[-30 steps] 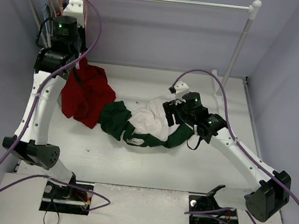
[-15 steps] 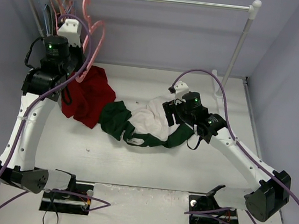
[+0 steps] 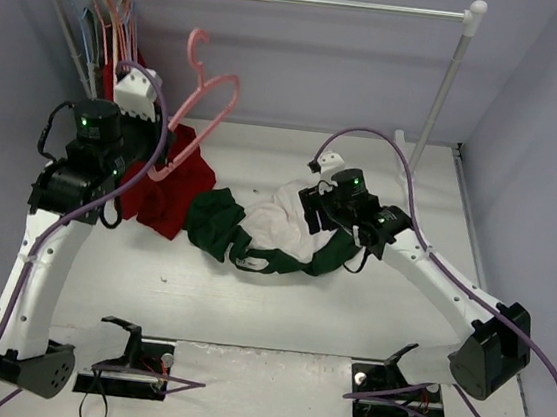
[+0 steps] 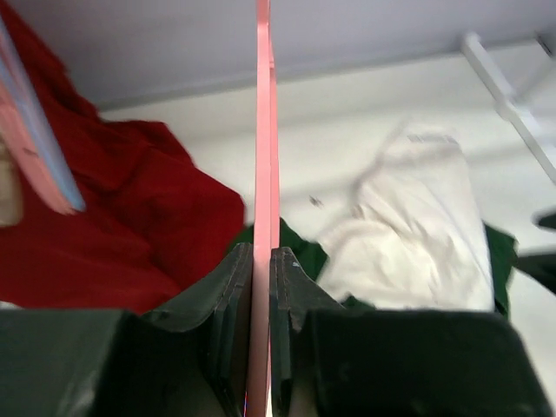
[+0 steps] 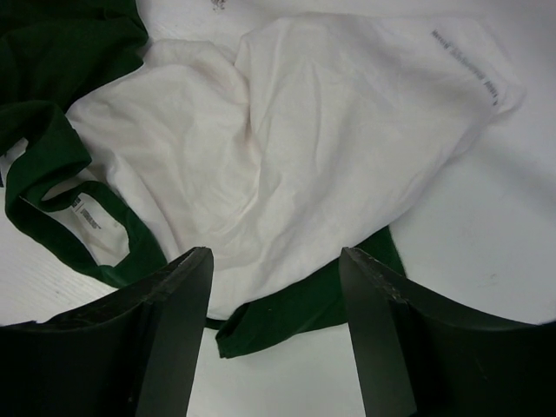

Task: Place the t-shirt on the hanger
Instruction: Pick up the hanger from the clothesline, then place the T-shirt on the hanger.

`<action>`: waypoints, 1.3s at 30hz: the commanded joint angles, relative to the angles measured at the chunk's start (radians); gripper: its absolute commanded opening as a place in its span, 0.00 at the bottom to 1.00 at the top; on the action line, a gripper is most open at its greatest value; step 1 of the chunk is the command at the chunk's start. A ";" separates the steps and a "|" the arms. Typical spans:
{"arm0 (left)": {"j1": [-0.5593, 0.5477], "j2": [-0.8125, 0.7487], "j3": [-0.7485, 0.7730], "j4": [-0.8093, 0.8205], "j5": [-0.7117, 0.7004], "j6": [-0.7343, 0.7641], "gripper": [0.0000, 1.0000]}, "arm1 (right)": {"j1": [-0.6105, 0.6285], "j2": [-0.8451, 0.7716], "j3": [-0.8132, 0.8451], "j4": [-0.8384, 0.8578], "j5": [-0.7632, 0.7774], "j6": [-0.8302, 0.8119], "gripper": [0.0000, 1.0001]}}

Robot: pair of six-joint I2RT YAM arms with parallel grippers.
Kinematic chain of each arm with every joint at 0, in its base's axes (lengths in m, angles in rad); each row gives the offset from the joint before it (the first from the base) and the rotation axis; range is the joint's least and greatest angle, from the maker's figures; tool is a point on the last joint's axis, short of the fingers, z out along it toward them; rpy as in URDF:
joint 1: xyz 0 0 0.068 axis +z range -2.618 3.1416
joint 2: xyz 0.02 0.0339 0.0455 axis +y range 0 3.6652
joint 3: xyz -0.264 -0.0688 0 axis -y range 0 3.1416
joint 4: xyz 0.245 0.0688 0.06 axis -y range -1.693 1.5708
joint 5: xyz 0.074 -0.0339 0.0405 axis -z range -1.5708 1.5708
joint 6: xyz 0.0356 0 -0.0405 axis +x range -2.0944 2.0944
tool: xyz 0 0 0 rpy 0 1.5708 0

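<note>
Above the worktop (image 3: pixel 347 317), our left fingers (image 4: pixel 230 287) pinch the hanger (image 4: pixel 263 130). Our right fingers (image 5: pixel 174 304) stand wide over the crumpled t-shirt (image 3: pixel 277 223). We should grip its collar (image 5: pixel 43 230) and open it for the hanger.

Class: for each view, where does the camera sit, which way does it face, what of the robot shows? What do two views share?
Top external: high behind the bases, looking down on the table; both arms show.
Left wrist: looks along the left gripper, shut on the thin pink plastic hanger.
Right wrist: looks down past the open right gripper at the white green-sleeved t-shirt.
All three show the t-shirt.
</note>
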 commanded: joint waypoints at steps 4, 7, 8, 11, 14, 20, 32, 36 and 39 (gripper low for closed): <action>-0.079 -0.142 -0.209 0.065 0.207 0.008 0.00 | 0.014 0.090 -0.037 0.017 -0.032 0.213 0.53; -0.096 -0.225 -0.311 0.033 0.238 -0.006 0.00 | 0.045 0.087 -0.057 0.041 -0.026 0.263 0.51; -0.102 -0.268 -0.332 0.010 0.232 -0.006 0.00 | 0.054 0.084 -0.059 0.046 -0.020 0.289 0.51; -0.128 -0.344 -0.415 -0.022 0.181 -0.007 0.00 | 0.094 0.101 -0.045 0.043 -0.003 0.319 0.53; -0.139 -0.386 -0.467 -0.036 0.164 -0.021 0.00 | 0.148 0.134 -0.016 0.037 0.004 0.326 0.55; -0.157 -0.429 -0.520 -0.047 0.120 -0.041 0.00 | 0.201 0.237 0.026 0.024 0.004 0.309 0.56; -0.199 -0.458 -0.524 -0.064 0.054 -0.033 0.00 | 0.208 0.346 0.044 0.044 0.004 0.226 0.38; -0.213 -0.486 -0.520 -0.064 0.075 -0.016 0.00 | 0.191 0.328 0.030 0.047 0.073 0.205 0.12; -0.219 -0.506 -0.524 -0.047 0.089 -0.006 0.00 | 0.140 0.313 0.018 0.060 0.107 0.166 0.00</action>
